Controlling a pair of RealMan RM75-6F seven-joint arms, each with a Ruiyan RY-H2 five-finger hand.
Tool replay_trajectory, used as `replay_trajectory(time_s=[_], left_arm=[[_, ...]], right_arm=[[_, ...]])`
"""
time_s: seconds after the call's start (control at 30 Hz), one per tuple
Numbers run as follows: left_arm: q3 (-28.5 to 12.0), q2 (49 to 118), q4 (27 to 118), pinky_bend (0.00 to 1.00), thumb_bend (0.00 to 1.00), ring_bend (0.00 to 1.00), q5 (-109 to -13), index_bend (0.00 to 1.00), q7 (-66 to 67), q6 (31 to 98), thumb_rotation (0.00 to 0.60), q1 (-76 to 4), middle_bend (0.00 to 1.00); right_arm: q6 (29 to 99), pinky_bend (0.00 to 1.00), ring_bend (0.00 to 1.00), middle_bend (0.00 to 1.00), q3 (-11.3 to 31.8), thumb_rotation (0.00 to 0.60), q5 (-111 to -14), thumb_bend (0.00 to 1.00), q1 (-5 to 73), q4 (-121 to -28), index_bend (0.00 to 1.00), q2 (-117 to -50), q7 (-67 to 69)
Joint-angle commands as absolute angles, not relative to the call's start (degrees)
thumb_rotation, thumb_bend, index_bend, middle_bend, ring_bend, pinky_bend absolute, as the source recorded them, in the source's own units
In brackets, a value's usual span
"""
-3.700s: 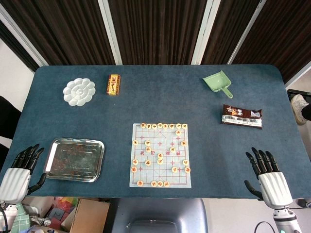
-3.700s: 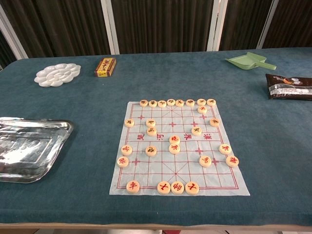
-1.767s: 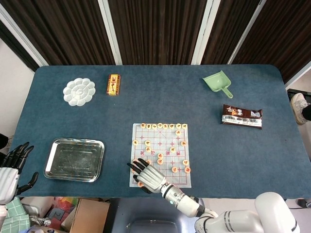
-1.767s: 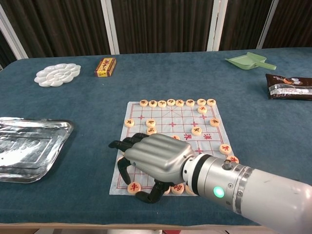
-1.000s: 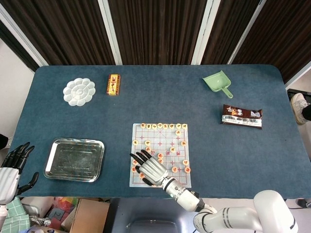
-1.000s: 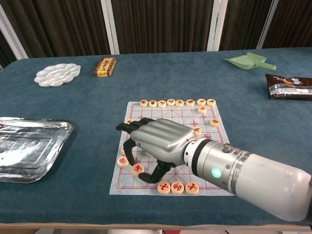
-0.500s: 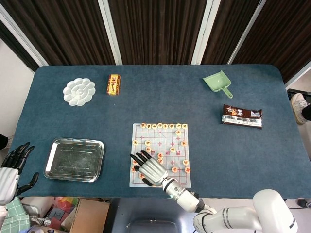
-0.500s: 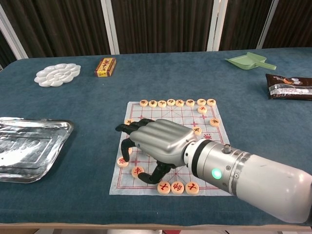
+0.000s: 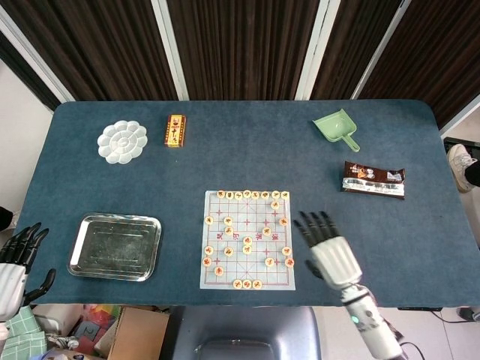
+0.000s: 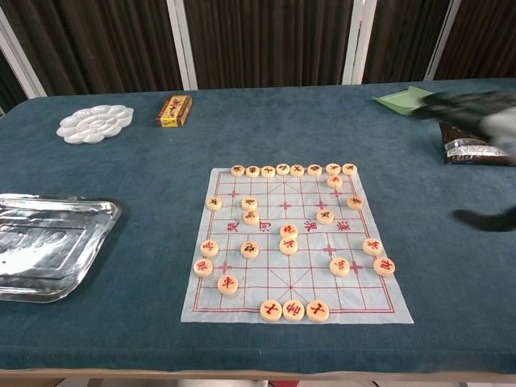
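Right hand (image 9: 332, 251), fingers spread and apparently empty, hovers just beside the chess board (image 9: 247, 240).

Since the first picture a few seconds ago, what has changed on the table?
The right hand reached across the chess board, slid one near-corner piece a step up the board, let go, and drew back to the right, open. The left hand shifted slightly left. The tray, palette, scoop and snack packet stayed put.

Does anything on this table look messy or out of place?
Nothing looks spilled or broken. The chess pieces sit scattered about the board, as in a game half played, and the near row has gaps. The right robot hand hovers open beside the board.
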State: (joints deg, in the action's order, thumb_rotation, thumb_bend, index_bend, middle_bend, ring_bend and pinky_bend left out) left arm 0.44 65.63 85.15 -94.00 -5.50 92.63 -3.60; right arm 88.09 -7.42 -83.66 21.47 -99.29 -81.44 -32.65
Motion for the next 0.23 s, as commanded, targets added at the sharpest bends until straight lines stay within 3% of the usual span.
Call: replay_trajectory(time_s=[0.03, 0.23], left_arm=[[0.34, 66.30, 86.54, 0.12, 0.40, 0.00, -93.13, 0.00, -1.92, 92.36, 0.600, -3.11, 0.00], [0.23, 67.01, 87.49, 0.12, 0.40, 0.00, -92.92, 0.00, 1.08, 92.09, 0.600, -2.97, 0.00]], right_arm=[[100.26, 0.00, 0.00, 0.00, -11.96, 0.600, -83.24, 0.38, 7.38, -93.84, 0.00, -72.89, -19.62], [99.74, 0.00, 0.00, 0.00, -10.56, 0.600, -86.67, 0.38, 6.19, -92.18, 0.00, -71.16, -13.35]])
